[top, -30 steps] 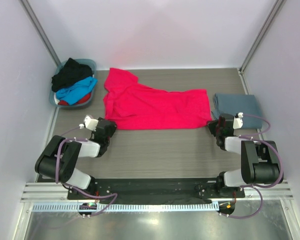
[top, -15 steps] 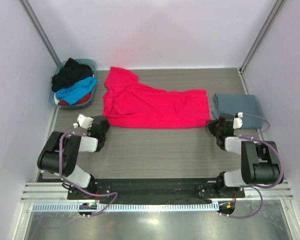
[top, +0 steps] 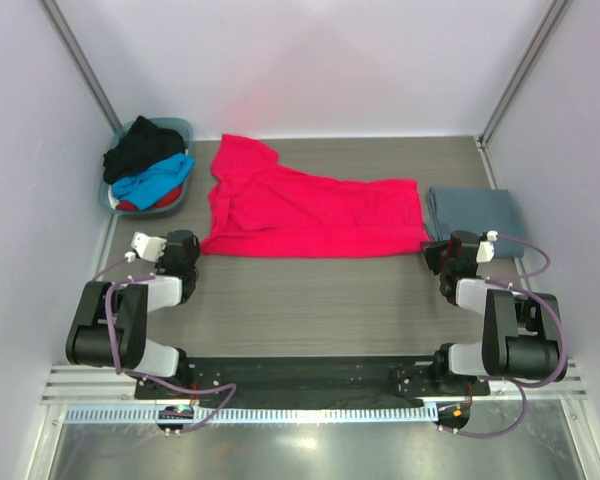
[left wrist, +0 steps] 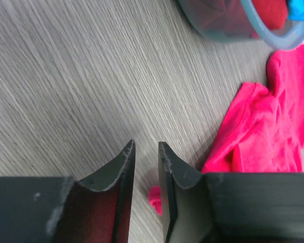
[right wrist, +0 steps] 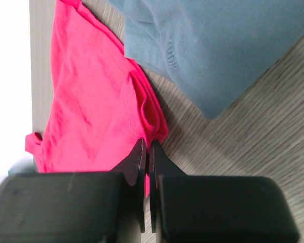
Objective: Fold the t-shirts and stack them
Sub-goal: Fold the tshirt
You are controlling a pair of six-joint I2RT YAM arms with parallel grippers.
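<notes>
**Item: red-pink shirt** (top: 310,215). Lies spread across the middle of the table (top: 320,300), folded in half lengthwise. The collar end is at the left and the hem end at the right. The cloth is rumpled, with a sleeve bunched at the far left.

**Adjoining: grey-blue shirt** (top: 477,212). Folded and flat at the right edge, just beside the red-pink shirt's hem corner.

**Also present: basket** (top: 180,124). In the far-left corner, holding black, bright blue and red shirts.

**Right gripper** (right wrist: 146,143). Its fingers are pressed together, and the red-pink shirt's near right corner appears pinched at the tips.

**Left gripper** (left wrist: 144,145). Its fingers stand slightly apart, with bare table grain showing between them. A scrap of pink shows low in the gap, and I cannot tell whether it touches a finger. From above, this gripper sits just beside the shirt's near left corner, not on it.

**Risks**
- Only one corner looks held, so a further rightward pull would likely drag the whole shirt rather than flatten it.
- That pull would bring the hem onto the grey-blue shirt and could push its fold out of shape.
- Folding over the bunched sleeve and wrinkles would probably give a crooked, bulky result.

**Change from a second ago**
- The left gripper was at the near left corner and now sits farther left, nearer the table edge.
- The right gripper has shifted slightly right.
- The shirt's near edge now reaches a little farther at both ends.
- The basket and the grey-blue shirt are unmoved.
</notes>
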